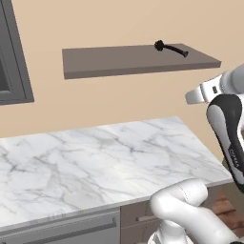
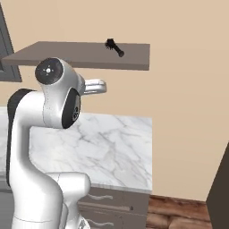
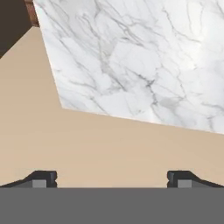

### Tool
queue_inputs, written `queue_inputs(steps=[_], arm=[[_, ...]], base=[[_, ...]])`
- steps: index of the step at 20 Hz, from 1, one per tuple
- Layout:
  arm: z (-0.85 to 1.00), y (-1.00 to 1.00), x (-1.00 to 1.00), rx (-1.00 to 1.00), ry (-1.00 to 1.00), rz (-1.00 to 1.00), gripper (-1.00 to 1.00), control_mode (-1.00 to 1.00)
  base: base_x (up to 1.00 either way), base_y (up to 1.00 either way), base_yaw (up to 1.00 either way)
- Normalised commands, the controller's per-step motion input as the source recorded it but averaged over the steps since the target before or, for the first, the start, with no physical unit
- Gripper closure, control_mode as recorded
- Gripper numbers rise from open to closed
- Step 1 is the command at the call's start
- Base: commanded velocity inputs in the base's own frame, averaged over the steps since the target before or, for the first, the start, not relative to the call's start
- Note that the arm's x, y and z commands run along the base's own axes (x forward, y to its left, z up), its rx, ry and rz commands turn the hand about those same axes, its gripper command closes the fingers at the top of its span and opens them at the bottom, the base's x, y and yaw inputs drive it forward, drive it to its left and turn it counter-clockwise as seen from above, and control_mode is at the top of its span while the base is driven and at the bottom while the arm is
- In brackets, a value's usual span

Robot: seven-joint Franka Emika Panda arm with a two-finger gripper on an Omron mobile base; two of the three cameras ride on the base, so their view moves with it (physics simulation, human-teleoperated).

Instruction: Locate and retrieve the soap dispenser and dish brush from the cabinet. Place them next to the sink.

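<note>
Presently the dish brush (image 1: 170, 48) lies flat on the cabinet (image 1: 119, 61), the open brown wall shelf, toward its right-hand end; its round bristly head points left and its thin handle runs right. From the right base view the same brush (image 2: 114, 47) sits near the back of the shelf (image 2: 80, 54), a little in from its end. No soap dispenser can be made out on the visible part of the shelf, and the sink lies outside these views.

Handling assessment: the brush looks light and stiff, a slim black item that should lift with little effort. The handle is narrow and curved, so it may roll or slip between flat fingers. I judge the mid-handle the better hold, with the fingers closing across it, rather than the springy bristles.

Gripper (image 3: 111, 179): jaws fully spread, fingertips (image 3: 43, 178) well apart, nothing held and nothing touched. Its camera looks along the tan wall toward the marble desk (image 3: 131, 61) beyond. The arm stands at the desk's right end, its hand below shelf level and apart from the brush. The reach upward is not yet made.
</note>
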Motion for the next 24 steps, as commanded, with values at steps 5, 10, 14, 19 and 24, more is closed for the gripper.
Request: queue_inputs(steps=[5, 10, 14, 19, 24], arm=[[0.75, -0.49, 0.33, -0.07, -0.04, 0.00, -1.00, -1.00], [0.60, -0.37, 0.39, -0.06, -0.05, 0.01, -1.00, -1.00], [0.32, -0.20, 0.70, -0.02, -0.05, 0.06, -1.00, -1.00], [-0.02, 0.02, 0.94, 0.00, 0.01, 0.03, -1.00, -1.00], [-0.04, 0.08, 0.77, -0.02, 0.07, 0.00, -1.00, -1.00]], base=[[0.00, 0.00, 0.00], [0.00, 0.00, 0.00], [0.00, 0.00, 0.00], [0.00, 0.00, 0.00], [0.00, 0.00, 0.00]])
